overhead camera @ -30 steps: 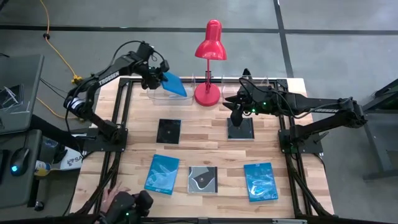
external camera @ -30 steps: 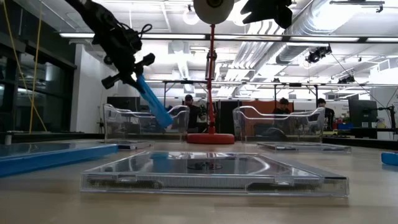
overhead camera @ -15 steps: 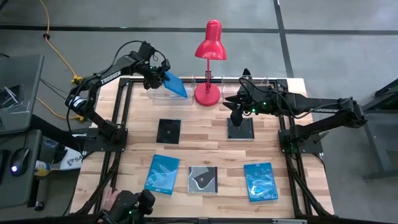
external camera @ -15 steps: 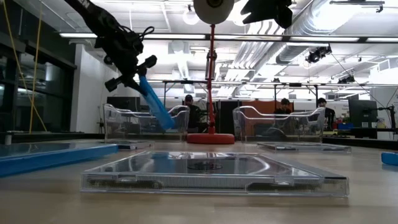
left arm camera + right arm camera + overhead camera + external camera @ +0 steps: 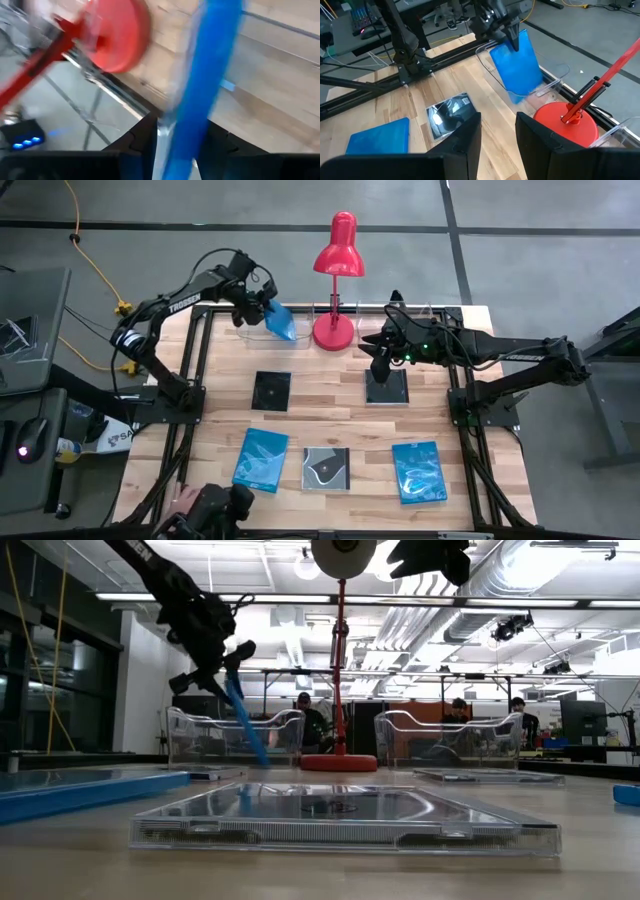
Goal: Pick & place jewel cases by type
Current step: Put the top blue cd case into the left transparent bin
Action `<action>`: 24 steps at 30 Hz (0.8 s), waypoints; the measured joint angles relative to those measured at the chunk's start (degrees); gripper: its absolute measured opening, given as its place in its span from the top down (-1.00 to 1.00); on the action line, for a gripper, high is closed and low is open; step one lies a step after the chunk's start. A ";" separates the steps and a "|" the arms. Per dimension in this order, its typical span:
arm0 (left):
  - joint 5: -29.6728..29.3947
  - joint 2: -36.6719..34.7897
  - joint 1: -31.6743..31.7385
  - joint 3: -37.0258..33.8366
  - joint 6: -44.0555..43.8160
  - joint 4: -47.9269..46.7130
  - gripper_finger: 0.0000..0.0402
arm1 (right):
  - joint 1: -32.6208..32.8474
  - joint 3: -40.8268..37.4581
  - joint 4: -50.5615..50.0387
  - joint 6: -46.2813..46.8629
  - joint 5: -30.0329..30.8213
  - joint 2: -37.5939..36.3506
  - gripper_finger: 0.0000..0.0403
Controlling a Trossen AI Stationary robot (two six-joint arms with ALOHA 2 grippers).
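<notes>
Blue jewel case hangs edge-down between left hand fingers over clear tray; pinch unclear.

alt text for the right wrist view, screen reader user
The left gripper lowers a blue jewel case on edge into a clear tray beside the red lamp base. On the wooden table lie another blue case and a dark case.

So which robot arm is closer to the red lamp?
The right. Its end effector hangs beside the red lamp, above a dark case; the left end effector sits farther off, over the clear tray.
</notes>
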 joint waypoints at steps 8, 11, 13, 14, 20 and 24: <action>-8.68 -0.17 0.11 0.00 1.29 0.16 0.46 | 0.00 0.00 -0.24 -0.04 0.02 0.00 0.49; -8.59 -0.57 0.09 0.00 1.15 0.11 0.46 | 0.00 0.00 -0.24 -0.10 0.99 0.00 0.49; -8.63 -0.57 0.09 0.00 0.64 -0.02 0.46 | 0.00 0.00 -0.24 -0.13 1.08 0.00 0.49; -8.59 -0.57 0.09 0.00 0.08 0.03 0.46 | -0.02 0.00 -0.24 -0.24 1.09 0.00 0.49; -8.56 -0.57 0.09 0.00 -2.87 0.26 0.45 | 0.00 0.00 -0.24 -1.22 1.32 0.00 0.49; -8.68 -0.57 0.09 0.00 -6.43 0.24 0.32 | 0.00 0.00 -0.24 -1.55 2.75 0.00 0.49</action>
